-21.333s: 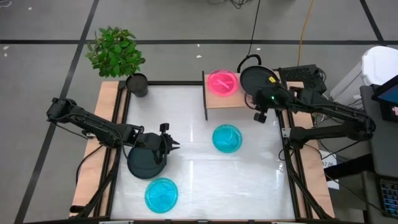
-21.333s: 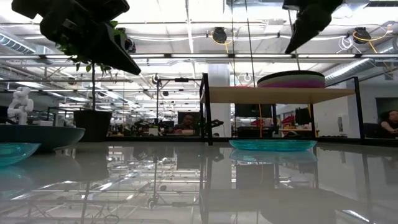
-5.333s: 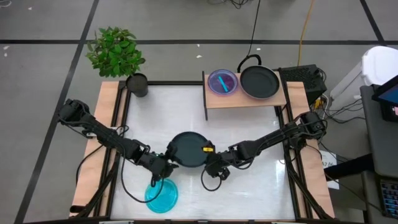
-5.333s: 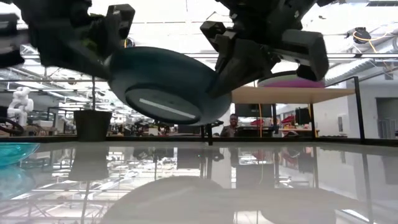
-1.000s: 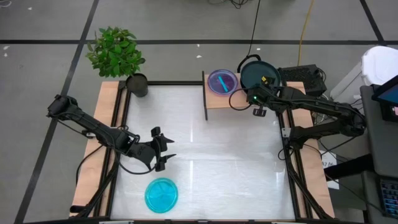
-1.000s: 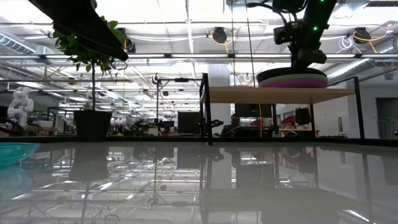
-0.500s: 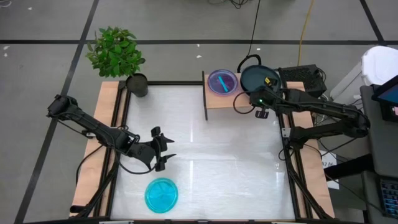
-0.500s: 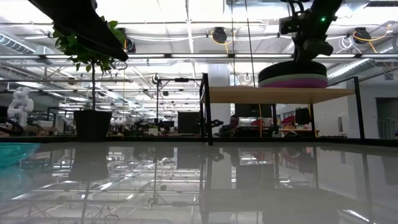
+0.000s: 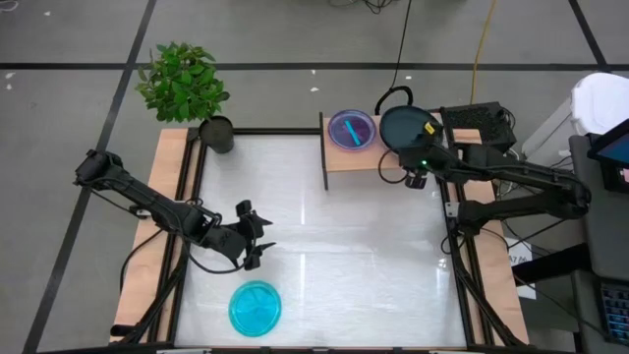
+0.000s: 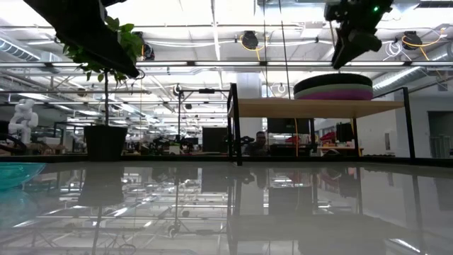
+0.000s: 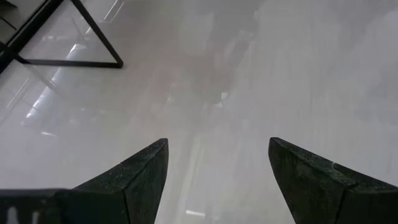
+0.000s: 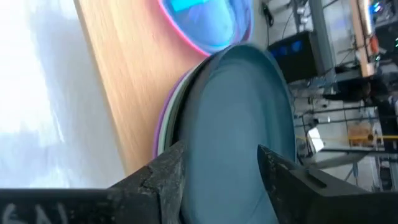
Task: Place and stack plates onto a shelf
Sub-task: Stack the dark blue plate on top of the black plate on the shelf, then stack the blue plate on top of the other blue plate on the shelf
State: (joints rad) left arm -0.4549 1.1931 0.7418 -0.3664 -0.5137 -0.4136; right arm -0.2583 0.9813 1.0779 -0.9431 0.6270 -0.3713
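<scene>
Black plate (image 9: 403, 125) sat atop the stack at the shelf's (image 9: 354, 157) right end; right gripper (image 9: 414, 177), jaws parted and empty, was still opening at the plate's edge; left gripper (image 9: 257, 236) stayed spread wide near the table's left edge; cyan plate (image 9: 255, 307) unmoved by front edge.

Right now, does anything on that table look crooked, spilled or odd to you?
Nothing stands out. Two neat stacks sit on the shelf: one topped by a cyan plate, one by a black plate. One more cyan plate lies flat on the table.
</scene>
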